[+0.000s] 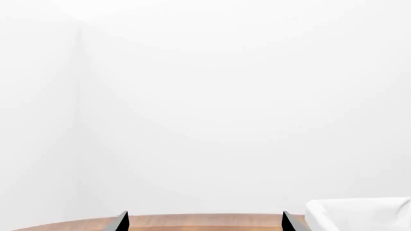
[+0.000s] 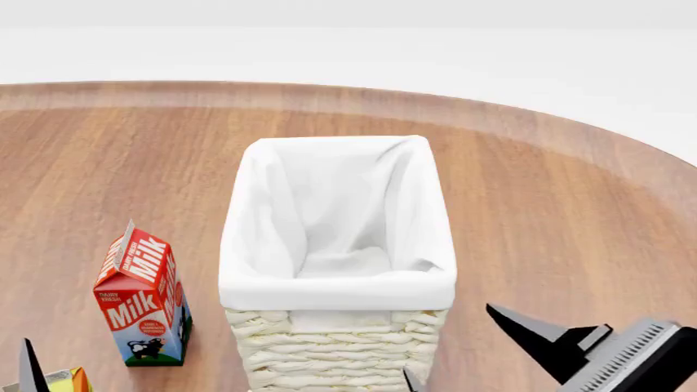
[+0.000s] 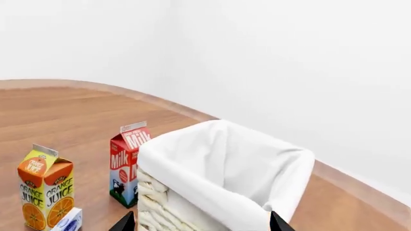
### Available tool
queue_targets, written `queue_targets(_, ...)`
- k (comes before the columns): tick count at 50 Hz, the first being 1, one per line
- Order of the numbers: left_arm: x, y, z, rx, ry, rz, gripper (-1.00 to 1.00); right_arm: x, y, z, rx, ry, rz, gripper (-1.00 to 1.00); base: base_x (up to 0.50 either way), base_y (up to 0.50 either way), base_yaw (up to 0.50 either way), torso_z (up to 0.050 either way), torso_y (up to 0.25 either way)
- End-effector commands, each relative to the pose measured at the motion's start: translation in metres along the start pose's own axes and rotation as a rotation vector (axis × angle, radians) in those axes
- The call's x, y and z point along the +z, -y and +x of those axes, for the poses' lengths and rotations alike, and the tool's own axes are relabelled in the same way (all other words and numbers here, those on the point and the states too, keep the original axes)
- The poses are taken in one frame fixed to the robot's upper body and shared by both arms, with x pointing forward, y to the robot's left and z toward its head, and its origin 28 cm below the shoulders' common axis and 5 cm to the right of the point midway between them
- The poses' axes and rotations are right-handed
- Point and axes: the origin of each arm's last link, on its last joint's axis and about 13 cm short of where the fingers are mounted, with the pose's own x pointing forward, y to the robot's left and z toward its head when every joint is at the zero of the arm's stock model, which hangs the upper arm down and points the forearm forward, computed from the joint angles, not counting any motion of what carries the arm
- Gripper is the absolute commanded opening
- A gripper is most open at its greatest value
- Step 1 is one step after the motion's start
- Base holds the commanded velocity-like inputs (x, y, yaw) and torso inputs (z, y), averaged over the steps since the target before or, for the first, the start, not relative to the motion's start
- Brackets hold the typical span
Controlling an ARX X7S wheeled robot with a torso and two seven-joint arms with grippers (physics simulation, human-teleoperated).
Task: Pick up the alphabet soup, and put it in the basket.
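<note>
**Two grippers spread, soup out of sight**

Both tools hang empty. The left gripper has its fingertips well apart with nothing between them. The right gripper is spread the same way and holds nothing.

The right gripper sits at the near right, just beside the basket's near right corner. The left one shows only a tip at the near left edge of the head view.

The soup appears in no view. Which way it lies, how its long axis runs and which arm is nearer cannot be told. My guess is that it sits nearer than the frame edge or off to one side, so finding it comes first.

The basket stands upright mid-table, mouth open, lining empty. The milk stands just left of it, apart. The juice is nearer and further left, with a small blue-white box beside it.

The left side is crowded, so a reach there risks tipping a carton. The table lies bare to the right and beyond the basket; its rim curves round far off.
</note>
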Motion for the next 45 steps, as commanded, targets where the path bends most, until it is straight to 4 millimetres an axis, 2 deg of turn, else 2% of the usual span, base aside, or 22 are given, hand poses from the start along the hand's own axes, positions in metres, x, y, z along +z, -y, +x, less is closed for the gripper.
queue_targets(1, 0.001, 0.000, 0.000, 0.001, 0.002, 0.000, 1.00, -0.002, -0.005, -0.002, 0.111, -0.014, 0.030, 1.00, 0.00, 0.00, 0.00, 0.000, 0.000)
queue_targets(10, 0.001, 0.000, 0.000, -0.002, 0.001, 0.000, 1.00, -0.005, -0.013, -0.005, 0.203, -0.051, 0.031, 1.00, 0.00, 0.00, 0.00, 0.000, 0.000)
queue_targets(45, 0.000, 0.002, -0.001, -0.009, 0.000, 0.005, 1.00, 0.004, -0.045, -0.025, 0.557, -0.027, 0.060, 1.00, 0.00, 0.00, 0.00, 0.000, 0.000)
